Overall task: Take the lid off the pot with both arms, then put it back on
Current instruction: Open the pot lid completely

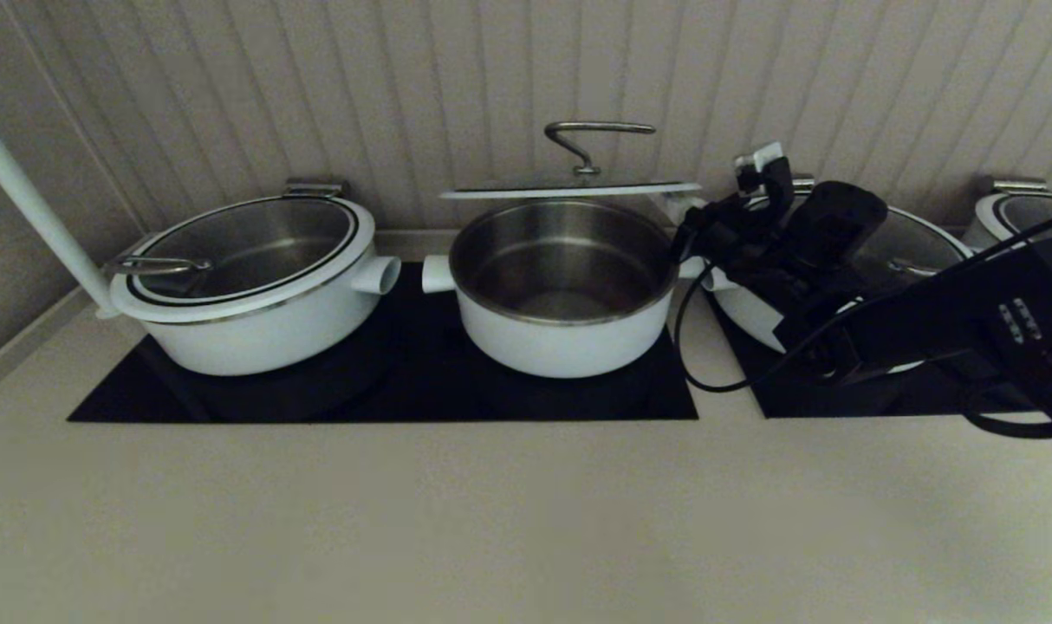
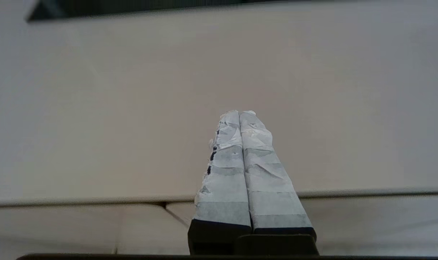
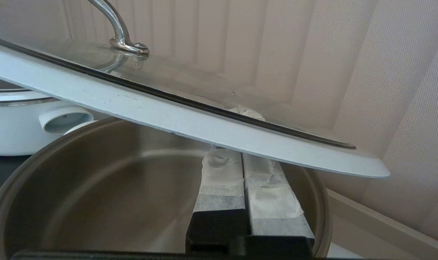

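Right end effector grips the white-rimmed round glass lid above the steel-lined white pot near the bench's rear edge; left end effector closed, empty.

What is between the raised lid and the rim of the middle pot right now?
On the pot's right, the right pincer reaches under the lid's edge, fingers together, in the right wrist view. Elsewhere, the head view shows open air.

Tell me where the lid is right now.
In the head view the lid hangs above the open middle pot, its right edge held by the right gripper.
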Available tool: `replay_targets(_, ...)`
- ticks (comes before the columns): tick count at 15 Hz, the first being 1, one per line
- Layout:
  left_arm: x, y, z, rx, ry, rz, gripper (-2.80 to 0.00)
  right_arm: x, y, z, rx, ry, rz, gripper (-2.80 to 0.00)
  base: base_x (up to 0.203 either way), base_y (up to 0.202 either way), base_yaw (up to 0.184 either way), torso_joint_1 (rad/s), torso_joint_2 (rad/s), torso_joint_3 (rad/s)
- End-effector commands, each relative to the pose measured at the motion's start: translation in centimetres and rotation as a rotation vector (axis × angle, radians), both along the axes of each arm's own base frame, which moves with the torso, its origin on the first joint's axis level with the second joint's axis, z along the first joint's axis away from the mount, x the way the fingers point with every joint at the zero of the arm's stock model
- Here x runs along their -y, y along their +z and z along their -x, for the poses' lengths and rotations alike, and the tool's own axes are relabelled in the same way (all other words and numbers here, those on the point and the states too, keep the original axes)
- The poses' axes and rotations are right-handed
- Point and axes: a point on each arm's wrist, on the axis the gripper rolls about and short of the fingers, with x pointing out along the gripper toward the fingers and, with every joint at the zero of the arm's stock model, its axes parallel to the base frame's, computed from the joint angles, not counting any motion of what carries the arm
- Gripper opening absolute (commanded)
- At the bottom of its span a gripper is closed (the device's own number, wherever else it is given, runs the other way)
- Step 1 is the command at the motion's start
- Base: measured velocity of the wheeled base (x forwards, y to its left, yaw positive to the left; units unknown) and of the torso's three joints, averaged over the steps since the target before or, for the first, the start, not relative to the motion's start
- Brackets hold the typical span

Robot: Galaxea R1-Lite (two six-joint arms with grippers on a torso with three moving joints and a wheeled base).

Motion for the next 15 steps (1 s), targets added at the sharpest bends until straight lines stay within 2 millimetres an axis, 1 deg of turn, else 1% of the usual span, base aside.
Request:
replay_targets(1,0.0,-0.1,0.8,0.097,-0.003,-0.002,-2.8,0.0,0.4,0.2,0.018,0.001,-0.003,-2.8,0.0,0.0,0.0,0.0,0.0,0.0)
replay_targets(5,0.0,-0.3,1.4,0.176,-0.003,-0.003,-2.8,0.0,1.5,0.0,0.058,0.01,-0.008,-2.8,0.0,0.0,0.0,0.0,0.0,0.0)
replay_targets(9,0.0,-0.3,1.4,0.177,0.0,0.017,-2.8,-0.1,2.3,-0.2,0.085,0.014,-0.014,-2.8,0.0,0.0,0.0,0.0,0.0,0.0)
replay_targets(15,0.0,-0.3,1.4,0.176,0.0,0.017,-2.8,-0.1,2.7,-0.2,0.102,0.013,-0.017,-2.8,0.0,0.0,0.0,0.0,0.0,0.0)
